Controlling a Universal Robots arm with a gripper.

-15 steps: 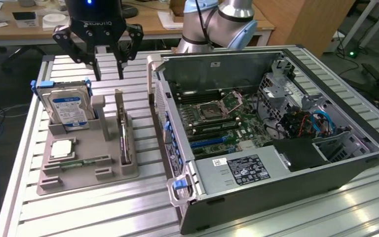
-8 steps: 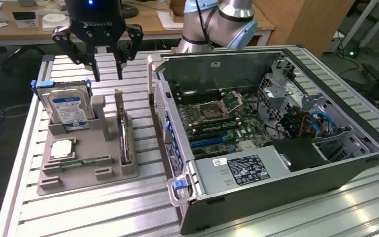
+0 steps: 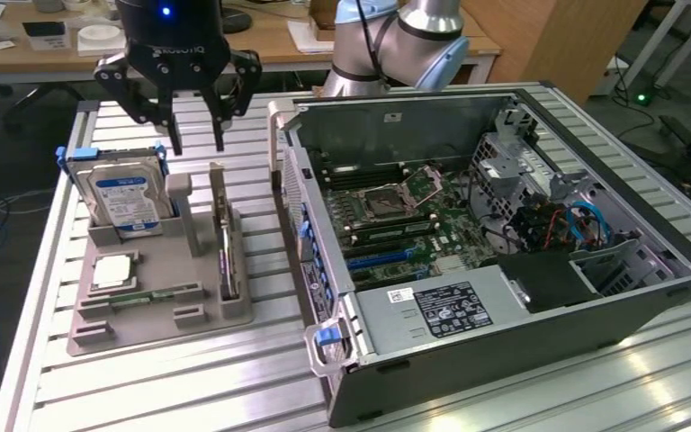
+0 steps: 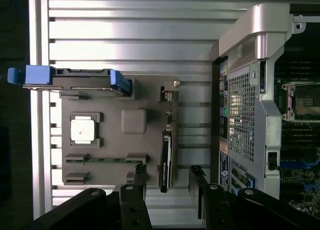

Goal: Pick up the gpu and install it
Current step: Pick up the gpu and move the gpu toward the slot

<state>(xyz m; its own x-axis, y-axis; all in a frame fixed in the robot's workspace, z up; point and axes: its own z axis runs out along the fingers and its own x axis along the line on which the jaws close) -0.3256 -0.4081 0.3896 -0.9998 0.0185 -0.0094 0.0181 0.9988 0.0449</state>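
Observation:
The gpu (image 3: 227, 256) is a thin dark card with a pale bracket at its far end. It stands on edge in a slot of the grey holder tray (image 3: 141, 328), to the exterior view's left of the open computer case (image 3: 478, 234). My gripper (image 3: 197, 144) hangs open in the air above the tray's far end, with nothing between its fingers. In the wrist view the gpu (image 4: 166, 150) runs lengthwise toward the gap between the two black fingers of the gripper (image 4: 168, 168). The fingers stay well above the card.
A hard drive (image 3: 127, 198) with a blue-white label and blue rails stands upright in the tray, off to the side of the gripper. A square processor (image 3: 118, 270) and a narrow green memory stick (image 3: 154, 295) lie in the tray. The table is slatted aluminium.

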